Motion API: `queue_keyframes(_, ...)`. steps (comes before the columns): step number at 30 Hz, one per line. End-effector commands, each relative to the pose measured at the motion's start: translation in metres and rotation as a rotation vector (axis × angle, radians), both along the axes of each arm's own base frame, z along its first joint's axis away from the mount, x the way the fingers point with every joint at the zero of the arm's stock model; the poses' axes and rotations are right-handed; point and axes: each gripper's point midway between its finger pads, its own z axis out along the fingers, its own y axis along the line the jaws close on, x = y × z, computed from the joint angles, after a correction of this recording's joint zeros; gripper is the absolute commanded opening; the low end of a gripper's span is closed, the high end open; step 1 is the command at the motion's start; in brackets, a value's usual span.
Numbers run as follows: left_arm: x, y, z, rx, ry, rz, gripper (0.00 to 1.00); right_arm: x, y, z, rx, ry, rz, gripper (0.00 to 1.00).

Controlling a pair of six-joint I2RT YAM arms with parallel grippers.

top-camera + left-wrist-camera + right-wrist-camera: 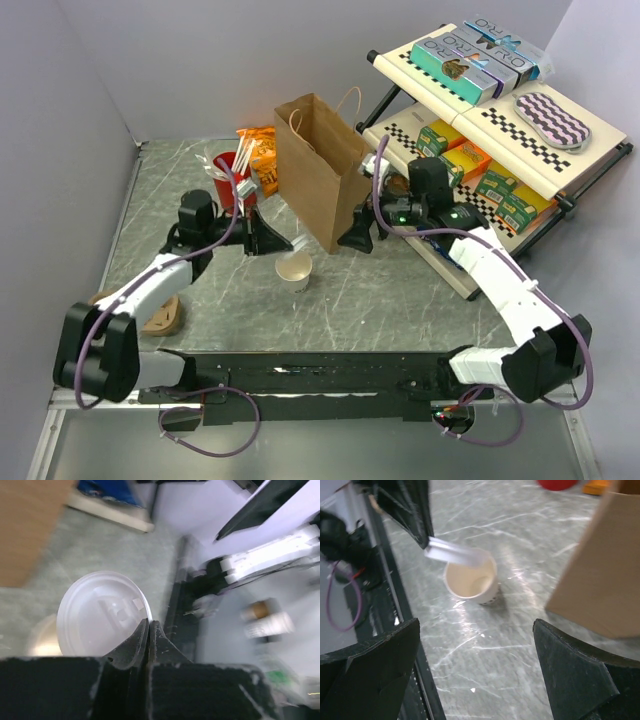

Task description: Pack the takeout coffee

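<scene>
- Overhead, I see the cup (pixel 295 270) standing upright on the bench (pixel 400 300), mouth uncovered, just in front of the brown paper bag (pixel 318 175). The left end effector (pixel 287 244) is held well above the cup's far-left rim; the right end effector (pixel 352 238) is held high by the bag's near side. The red cup (pixel 228 165) with its sticks stands well apart, behind the left arm.
- From the left wrist, the left end effector (pixel 149 625) is pinched tight on the edge of the white domed lid (pixel 102 612), fingers closed down to a sliver. The lid hangs in that grip with the cup (pixel 40 637) showing blurred beneath and to one side, so it is not seated.
- From the right wrist, the right end effector (pixel 476 630) is spread wide and holds nothing. Ahead of it the cup (pixel 471 580) is uncovered, and the lid (pixel 455 554) is tilted over its far rim. I cannot tell whether the lid touches the rim. The bag (pixel 600 570) stands just to the right.
- My read on progress: early. The lid is in hand but not pressed on. After that I would expect the covered cup to go up and into the bag, which may need steadying, and none of that is done yet.
</scene>
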Motion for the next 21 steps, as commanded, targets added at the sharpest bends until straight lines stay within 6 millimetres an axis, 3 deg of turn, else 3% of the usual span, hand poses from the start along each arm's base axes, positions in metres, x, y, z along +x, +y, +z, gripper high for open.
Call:
queue_keyframes(1, -0.035, 0.000, 0.038, -0.192, 0.112, -0.179, 0.01, -0.010, 0.022, -0.005, 0.036, -0.019, 0.157, 1.00)
queue_keyframes(2, -0.036, 0.001, 0.029, -0.206, 0.252, -0.171, 0.01, -0.010, 0.026, -0.007, 0.042, -0.026, 0.182, 1.00)
queue_keyframes(4, -0.036, 0.004, 0.032, -0.248, 0.229, -0.169, 0.01, -0.004, 0.035, -0.016, 0.049, -0.035, 0.208, 1.00)
queue_keyframes(7, -0.022, 0.013, 0.010, -0.254, 0.380, -0.105, 0.01, -0.001, 0.047, -0.027, 0.066, -0.036, 0.281, 1.00)
queue_keyframes(16, 0.007, 0.020, -0.011, -0.273, 0.504, -0.026, 0.01, 0.008, 0.084, -0.054, 0.096, -0.046, 0.409, 1.00)
queue_keyframes(21, 0.009, 0.020, -0.019, -0.272, 0.549, -0.016, 0.01, 0.008, 0.095, -0.062, 0.111, -0.044, 0.412, 1.00)
